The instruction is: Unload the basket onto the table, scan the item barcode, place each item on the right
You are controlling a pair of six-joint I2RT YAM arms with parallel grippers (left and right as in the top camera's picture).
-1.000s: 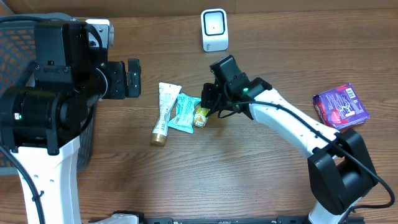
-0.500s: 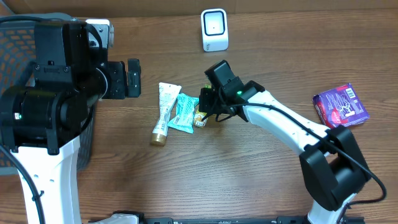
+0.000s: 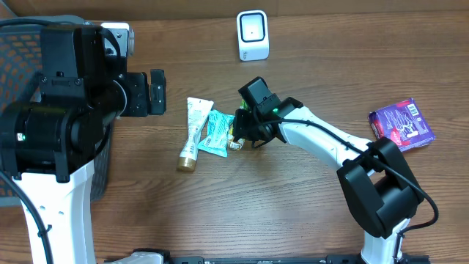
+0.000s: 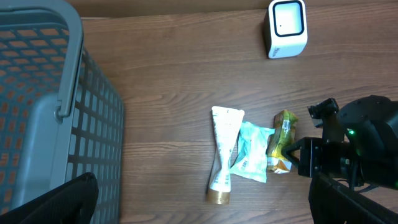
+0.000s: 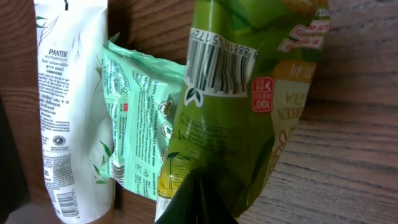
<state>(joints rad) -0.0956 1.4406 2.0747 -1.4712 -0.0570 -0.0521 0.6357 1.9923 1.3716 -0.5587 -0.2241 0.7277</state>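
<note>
Item: green packet (image 4: pixel 281 134), on the wooden table (image 3: pixel 220 213) at centre, its edge touching a mint packet (image 3: pixel 218 133) at its 9 o'clock; a white tube (image 3: pixel 194 130) lies beyond that, also at 9 o'clock.
Barcode: printed panel (image 5: pixel 214 65) near one end of the packet, facing the right wrist camera.
Right claw: right gripper (image 3: pixel 244 130), fingers pinched together on the packet's edge; whether the packet is off the table cannot be told.
Left claw: left gripper (image 3: pixel 152 92), fingers spread wide, holding nothing, well apart at 9 o'clock, beside the grey basket (image 4: pixel 43 93).
Scanner: white unit (image 3: pixel 253 34), at 12 o'clock from the packet, near the table's far edge.
Other stock: purple packet (image 3: pixel 401 125), at 3 o'clock, untouched.
Step in hand: pick-up, judged; the scan is not yet done.
Next move calls for: lifting clear of the neighbours, carrying towards 12 o'clock, turning the barcode to the scanner's face.
</note>
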